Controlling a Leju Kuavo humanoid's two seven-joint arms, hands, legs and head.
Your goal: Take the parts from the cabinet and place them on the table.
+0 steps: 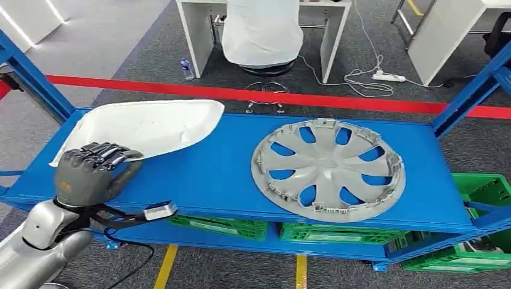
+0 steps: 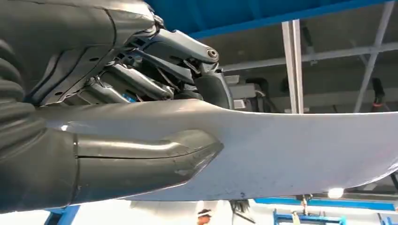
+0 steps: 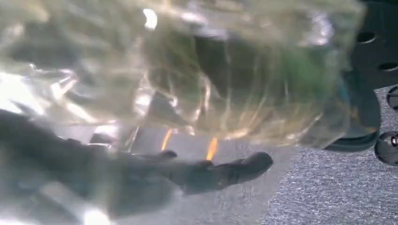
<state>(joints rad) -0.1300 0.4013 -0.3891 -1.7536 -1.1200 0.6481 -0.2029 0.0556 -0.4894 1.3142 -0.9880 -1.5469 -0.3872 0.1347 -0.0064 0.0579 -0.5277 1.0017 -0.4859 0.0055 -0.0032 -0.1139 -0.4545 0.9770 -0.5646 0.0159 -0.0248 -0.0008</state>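
Note:
A white curved shell part (image 1: 150, 126) lies at the left end of the blue shelf (image 1: 211, 174). My left hand (image 1: 93, 171) grips its near edge, the dark fingers curled over the top. In the left wrist view the thumb (image 2: 141, 164) presses one face of the white part (image 2: 291, 150) and the fingers (image 2: 178, 51) close on the other. A silver hubcap (image 1: 328, 168) lies flat on the right half of the shelf, untouched. The right wrist view is blurred by a clear film. In it my right hand (image 3: 187, 176) hangs over grey floor, fingers stretched out and holding nothing.
Blue uprights (image 1: 36, 78) (image 1: 476, 90) frame the shelf ends. Green crates (image 1: 223, 226) (image 1: 488, 186) sit on the lower level and to the right. Beyond a red barrier belt (image 1: 337, 99), a person in white (image 1: 262, 30) sits at a desk, with a bottle (image 1: 187, 68) on the floor.

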